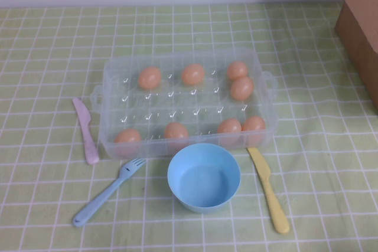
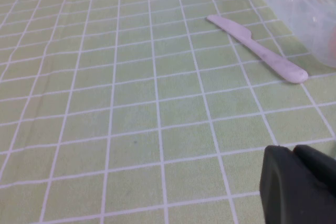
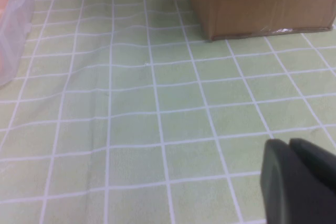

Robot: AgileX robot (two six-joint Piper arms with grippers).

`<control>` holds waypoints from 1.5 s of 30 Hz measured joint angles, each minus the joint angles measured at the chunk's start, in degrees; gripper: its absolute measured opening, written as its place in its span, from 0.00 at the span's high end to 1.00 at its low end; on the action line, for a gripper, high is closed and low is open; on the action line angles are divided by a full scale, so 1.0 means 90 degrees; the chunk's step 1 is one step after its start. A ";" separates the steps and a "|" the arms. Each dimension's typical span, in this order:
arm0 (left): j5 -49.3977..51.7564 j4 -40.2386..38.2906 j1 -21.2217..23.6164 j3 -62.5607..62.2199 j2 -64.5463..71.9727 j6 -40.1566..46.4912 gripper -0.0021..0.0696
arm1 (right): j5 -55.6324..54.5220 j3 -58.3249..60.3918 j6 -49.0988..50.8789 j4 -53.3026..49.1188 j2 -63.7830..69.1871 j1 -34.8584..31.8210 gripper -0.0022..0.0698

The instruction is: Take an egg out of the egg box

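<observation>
The clear plastic egg box point(image 1: 177, 107) stands in the middle of the table in the high view. Several orange-tan eggs lie in its cells: toward the far side, one egg point(image 1: 149, 77) at the left, one in the middle and two at the right, and along the near row, one egg point(image 1: 175, 130) at the left, one in the middle and two at the right. Neither gripper shows in the high view. My left gripper point(image 2: 294, 153) is shut and empty, low over the cloth left of the box, whose corner point(image 2: 294, 3) shows. My right gripper point(image 3: 289, 142) is shut and empty, right of the box, whose edge point(image 3: 10, 30) shows.
A light-blue bowl point(image 1: 204, 176) stands just in front of the box. A pink knife point(image 1: 86, 129) lies left of the box, a blue fork point(image 1: 106, 192) front left, a yellow knife point(image 1: 269, 188) front right. A cardboard box point(image 1: 360, 22) stands at the far right.
</observation>
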 joint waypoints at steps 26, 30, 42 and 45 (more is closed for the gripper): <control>0.0000 0.0000 0.0000 0.0000 0.0000 0.0000 0.98 | 0.0000 0.0000 0.0000 0.0000 0.0000 0.0000 0.99; 0.0000 0.0000 0.0000 0.0000 0.0000 0.0000 0.98 | 0.0000 0.0000 0.0000 0.0000 0.0000 0.0000 0.99; 0.0000 0.0000 0.0000 0.0000 0.0000 0.0000 0.98 | 0.0000 0.0000 0.0000 0.0031 0.0000 0.0000 0.99; 0.0000 0.0000 0.0000 0.0000 0.0000 0.0000 0.98 | 0.0000 0.0000 0.0078 0.0598 0.0000 0.0000 0.99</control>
